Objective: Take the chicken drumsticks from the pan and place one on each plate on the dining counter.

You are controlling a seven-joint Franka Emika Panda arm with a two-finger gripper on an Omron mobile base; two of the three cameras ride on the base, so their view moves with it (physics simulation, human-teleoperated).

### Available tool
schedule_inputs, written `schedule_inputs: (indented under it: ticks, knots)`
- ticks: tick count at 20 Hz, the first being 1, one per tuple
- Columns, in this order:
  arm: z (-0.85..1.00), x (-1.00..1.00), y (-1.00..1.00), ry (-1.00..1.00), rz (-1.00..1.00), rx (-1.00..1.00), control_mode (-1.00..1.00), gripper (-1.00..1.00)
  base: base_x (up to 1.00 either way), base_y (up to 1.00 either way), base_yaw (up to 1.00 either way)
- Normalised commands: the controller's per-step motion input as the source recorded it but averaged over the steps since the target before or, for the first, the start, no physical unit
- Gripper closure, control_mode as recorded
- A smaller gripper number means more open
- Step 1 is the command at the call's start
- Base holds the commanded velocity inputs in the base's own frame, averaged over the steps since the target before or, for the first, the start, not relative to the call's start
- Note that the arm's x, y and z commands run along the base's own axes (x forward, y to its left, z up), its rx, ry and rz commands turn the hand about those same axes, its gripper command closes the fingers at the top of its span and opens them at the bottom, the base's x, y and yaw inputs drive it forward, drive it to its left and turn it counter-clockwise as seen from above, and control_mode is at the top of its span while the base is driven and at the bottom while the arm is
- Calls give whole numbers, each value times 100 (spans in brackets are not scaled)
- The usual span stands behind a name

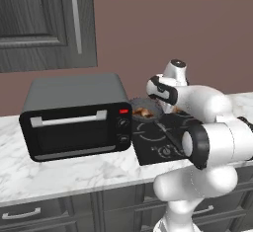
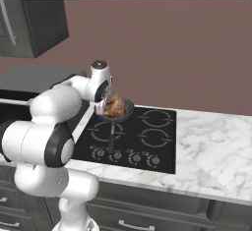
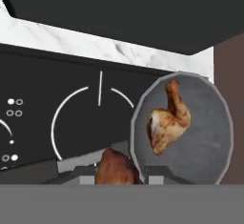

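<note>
Hand (image 3: 116,178) clamps drumstick (image 3: 116,168); second drumstick (image 3: 167,123) in pan (image 3: 209,137), bone away from hand.

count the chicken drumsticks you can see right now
2. One drumstick lies in the pan on the cooktop. The other drumstick is lifted, clamped in the gripper beside the pan's rim. None looks hidden.

Flat, even rendered light, soft shadows, slightly coarse edges
</note>
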Motion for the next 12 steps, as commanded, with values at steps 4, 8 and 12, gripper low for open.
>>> schedule_inputs:
  ticks: [4,8,12]
  knots:
    - [15,-81,0,0,9,0,-100,100,0,0,0]
    - [13,-80,0,-4,1,0,-100,100,0,0,0]
    - [3,-49,0,-3,0,0,-100,100,0,0,0]
